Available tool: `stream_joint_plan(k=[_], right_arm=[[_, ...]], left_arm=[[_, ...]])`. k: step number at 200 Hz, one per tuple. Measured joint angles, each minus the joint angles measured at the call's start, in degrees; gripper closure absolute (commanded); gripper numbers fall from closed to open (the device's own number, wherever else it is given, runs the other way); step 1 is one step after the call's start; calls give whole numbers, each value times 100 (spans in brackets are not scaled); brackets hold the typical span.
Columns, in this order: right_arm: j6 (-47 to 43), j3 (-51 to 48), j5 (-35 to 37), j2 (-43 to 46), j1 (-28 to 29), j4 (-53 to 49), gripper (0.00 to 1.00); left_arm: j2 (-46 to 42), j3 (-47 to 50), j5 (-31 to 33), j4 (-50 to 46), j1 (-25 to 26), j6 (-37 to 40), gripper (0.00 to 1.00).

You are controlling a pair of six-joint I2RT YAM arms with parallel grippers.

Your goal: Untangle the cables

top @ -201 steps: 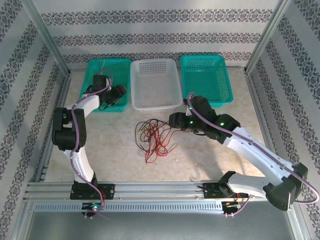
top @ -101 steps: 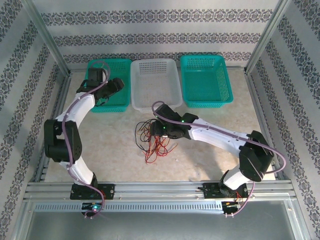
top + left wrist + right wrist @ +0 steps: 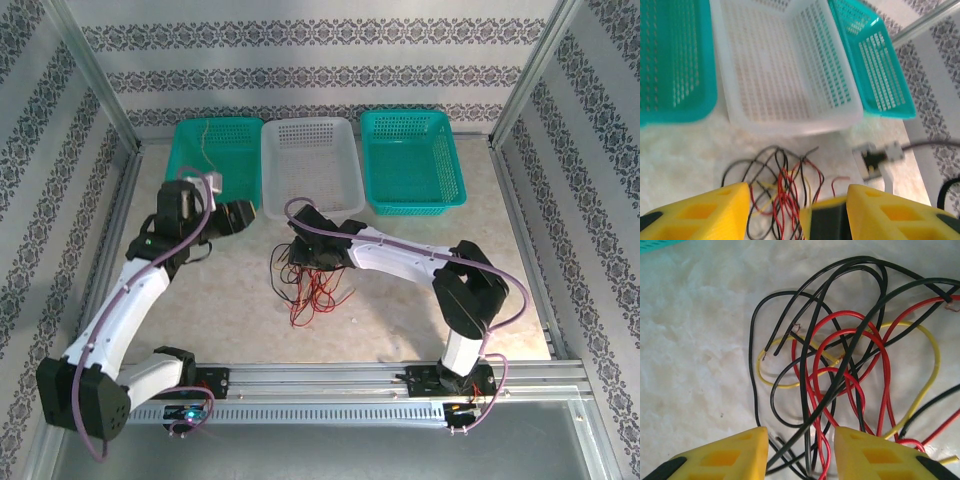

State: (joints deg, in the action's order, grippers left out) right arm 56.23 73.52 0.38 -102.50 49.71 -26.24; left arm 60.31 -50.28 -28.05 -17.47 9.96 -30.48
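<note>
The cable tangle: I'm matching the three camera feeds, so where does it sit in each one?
Top external: the cable tangle lies mid-table, just in front of the white basket.
Left wrist: lower centre, below the white basket.
Right wrist: spread across the centre and right of the picture.
Shared landmark: the white basket, right behind the tangle in both top external and left wrist.

Tangled cables [image 3: 840,371] between spread fingers [image 3: 725,457]

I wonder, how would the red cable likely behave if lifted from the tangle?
The red cable looks thin and loopy, so probably floppy and light. It weaves through black cables and a yellow cable, so lifting likely drags those along.
</note>
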Motion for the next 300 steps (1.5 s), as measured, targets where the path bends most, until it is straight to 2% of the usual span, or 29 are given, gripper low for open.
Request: stream_joint_plan(k=[28, 63, 114, 181, 228, 300], right_arm=[[-48, 151, -24, -210, -87, -15, 87], [-149, 321, -42, -308, -221, -31, 100], [-485, 155, -146, -72, -229, -44, 100], [-1123, -295, -208, 2179, -144, 352, 100], [-1259, -363, -546, 2747, -144, 938, 100], [-1554, 120, -828, 3359, -146, 1016, 100]], left_arm=[[-289, 485, -214, 350, 155, -286, 47], [-144, 487, -380, 673, 551, -348, 46], [90, 492, -553, 750, 960, -369, 41], [518, 944, -1167, 1768, 1145, -1108, 44], [848, 933, -1182, 2068, 1665, -1228, 42], [1261, 901, -914, 2448, 1838, -1314, 47]])
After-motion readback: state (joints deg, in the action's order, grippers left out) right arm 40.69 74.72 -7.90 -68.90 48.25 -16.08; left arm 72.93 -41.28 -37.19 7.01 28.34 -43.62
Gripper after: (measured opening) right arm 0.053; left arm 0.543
